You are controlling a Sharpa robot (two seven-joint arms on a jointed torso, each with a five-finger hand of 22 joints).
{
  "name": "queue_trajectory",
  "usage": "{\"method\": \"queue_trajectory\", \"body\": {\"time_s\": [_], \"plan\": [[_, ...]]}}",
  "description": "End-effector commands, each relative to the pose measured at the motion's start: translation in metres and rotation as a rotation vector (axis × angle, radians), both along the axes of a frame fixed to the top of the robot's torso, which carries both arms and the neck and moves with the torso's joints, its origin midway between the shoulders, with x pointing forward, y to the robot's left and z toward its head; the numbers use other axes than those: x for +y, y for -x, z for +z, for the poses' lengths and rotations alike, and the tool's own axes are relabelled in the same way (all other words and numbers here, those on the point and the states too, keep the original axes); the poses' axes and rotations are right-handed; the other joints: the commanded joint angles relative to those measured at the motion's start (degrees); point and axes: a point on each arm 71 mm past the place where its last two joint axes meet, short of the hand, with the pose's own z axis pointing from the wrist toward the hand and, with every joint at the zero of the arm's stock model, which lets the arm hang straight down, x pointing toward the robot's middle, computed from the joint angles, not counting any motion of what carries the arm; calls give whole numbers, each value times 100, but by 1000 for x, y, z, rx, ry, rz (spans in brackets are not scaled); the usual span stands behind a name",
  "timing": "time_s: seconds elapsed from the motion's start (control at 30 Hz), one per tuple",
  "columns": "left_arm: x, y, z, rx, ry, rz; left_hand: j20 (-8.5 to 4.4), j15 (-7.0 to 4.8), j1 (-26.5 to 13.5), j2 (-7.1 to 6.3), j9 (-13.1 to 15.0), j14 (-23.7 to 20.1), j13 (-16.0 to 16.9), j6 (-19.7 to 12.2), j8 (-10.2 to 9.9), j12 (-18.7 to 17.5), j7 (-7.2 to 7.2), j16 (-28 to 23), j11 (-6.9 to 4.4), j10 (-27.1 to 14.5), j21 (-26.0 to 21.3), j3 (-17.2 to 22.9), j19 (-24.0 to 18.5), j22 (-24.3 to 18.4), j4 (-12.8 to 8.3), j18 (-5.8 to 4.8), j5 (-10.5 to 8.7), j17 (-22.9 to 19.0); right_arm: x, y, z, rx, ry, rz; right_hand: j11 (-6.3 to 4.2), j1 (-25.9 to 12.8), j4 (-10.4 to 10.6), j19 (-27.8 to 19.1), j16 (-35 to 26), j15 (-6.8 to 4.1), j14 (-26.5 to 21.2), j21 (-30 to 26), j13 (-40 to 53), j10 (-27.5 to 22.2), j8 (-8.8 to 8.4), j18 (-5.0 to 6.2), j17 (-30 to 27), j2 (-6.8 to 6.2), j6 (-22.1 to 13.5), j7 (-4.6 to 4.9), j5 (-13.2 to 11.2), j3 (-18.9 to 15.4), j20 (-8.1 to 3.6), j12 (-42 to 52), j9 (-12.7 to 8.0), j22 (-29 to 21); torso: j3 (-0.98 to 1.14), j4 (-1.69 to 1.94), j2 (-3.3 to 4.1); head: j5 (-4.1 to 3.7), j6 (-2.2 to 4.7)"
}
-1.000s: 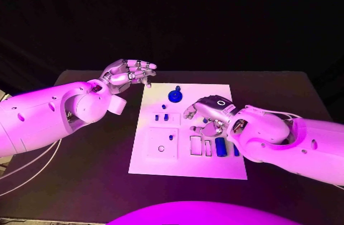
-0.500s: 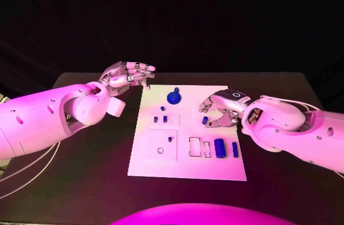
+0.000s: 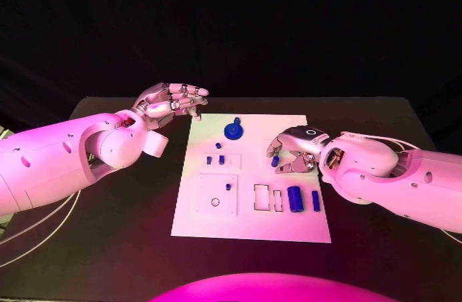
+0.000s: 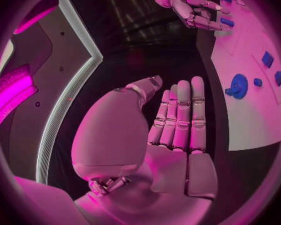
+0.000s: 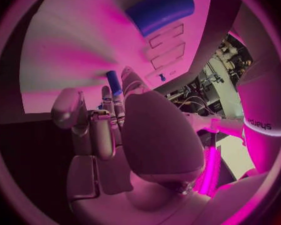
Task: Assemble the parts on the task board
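The task board [image 3: 252, 215] looks like a flat, smooth white plate with a matt face, maybe plastic. The small blue parts look like smooth hard plastic; the cylinder [image 3: 294, 199] has a slight shine, and the round knob part [image 3: 234, 128] looks smooth too. The table [image 3: 380, 125] has a dark matt top with no reflection. The arms have glossy, smooth white plastic shells. The left hand [image 3: 173, 100] and the right hand [image 3: 292, 152] look like brushed silver metal with a soft sheen; the fingers [image 4: 181, 115] show smooth, pale pads.
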Motion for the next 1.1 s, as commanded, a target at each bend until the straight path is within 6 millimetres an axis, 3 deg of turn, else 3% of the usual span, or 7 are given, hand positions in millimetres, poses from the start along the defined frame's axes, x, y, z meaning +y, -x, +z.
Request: {"method": "queue_trajectory", "body": {"time_s": [0.03, 0.2, 0.57, 0.6, 0.73, 0.83, 1.1], "plan": [[-2, 1, 1, -2, 13, -15, -1, -3, -20, 26, -8, -1, 5, -21, -1, 20, -1, -21, 23, -21, -37, -42, 30, -5, 7, 31, 2, -8, 1, 0, -2, -5, 29, 8, -4, 23, 4, 38, 1, -13, 279, 37, -1, 77, 40, 3, 8, 21, 98, 5, 6, 76, 1, 50, -4, 230, 2, -5, -1, 2, -2], [-2, 1, 1, -1, 13, -15, 0, -1, -21, 29, -9, -1, 4, -28, -3, 19, 0, -23, 25, -30, -43, -46, 32, -10, 11, 31, 2, -9, 2, 1, -2, -13, 21, 8, -80, 18, 3, 124, 32, -76, 298, 261, -15, 408, 74, -33, 70, 127, 301, 16, -168, 589, -49, 64, -37, 346, 4, -7, -5, 10, -7], [-1, 0, 1, 0, 12, -15, 0, -1, -21, 29, -9, -1, 4, -28, -3, 19, 0, -23, 25, -30, -43, -46, 32, -10, 11, 31, 2, -9, 4, 1, 0, -34, -1, -3, -128, -159, -51, 180, 72, -129, 317, 405, 3, 850, 142, -60, 147, -54, 518, -16, -459, 1766, -82, -165, -24, 461, 7, -7, -6, 3, -11], [-1, 0, 1, 1, 12, -15, 0, -1, -21, 29, -9, -1, 4, -28, -3, 19, 0, -23, 25, -30, -43, -46, 32, -10, 11, 31, 2, -9, 3, 1, 0, -37, -1, -6, -141, -158, -81, 191, 78, -155, 321, 437, 7, 939, 168, -66, 159, -35, 550, -30, -628, 1940, -96, -180, -3, 481, 7, -6, -5, 1, -11], [-1, 0, 1, 1, 11, -14, 0, -1, -21, 29, -9, -1, 4, -28, -3, 19, 0, -23, 25, -30, -43, -46, 32, -10, 11, 31, 2, -9, 2, 0, 1, -54, 3, -18, -184, -172, -230, 214, 90, -177, 328, 505, 21, 1114, 228, -77, 187, -51, 599, -41, -679, 2315, -129, -234, 56, 526, 7, -6, -2, 1, -12], [-1, 0, 1, 1, 11, -14, 0, -1, -21, 29, -9, -1, 4, -28, -3, 19, 0, -23, 25, -30, -43, -46, 32, -10, 11, 31, 2, -9, 2, 0, 1, -65, 5, -20, -198, -119, -513, 222, 101, -198, 333, 543, 43, 1258, 262, -83, 215, -68, 590, -23, -692, 2658, -156, -270, 109, 565, 6, -9, -3, 4, -11], [0, 0, 1, 1, 10, -12, 0, -1, -21, 29, -9, -1, 4, -28, -3, 19, 0, -23, 25, -30, -43, -46, 32, -10, 11, 31, 2, -9, 9, 9, 9, -91, -37, 11, -270, -280, -944, 241, 126, -252, 344, 662, 159, 1607, 354, -100, 279, -128, 653, -51, -726, 3038, -209, -224, 217, 658, 9, -2, -5, 11, -20]]}}
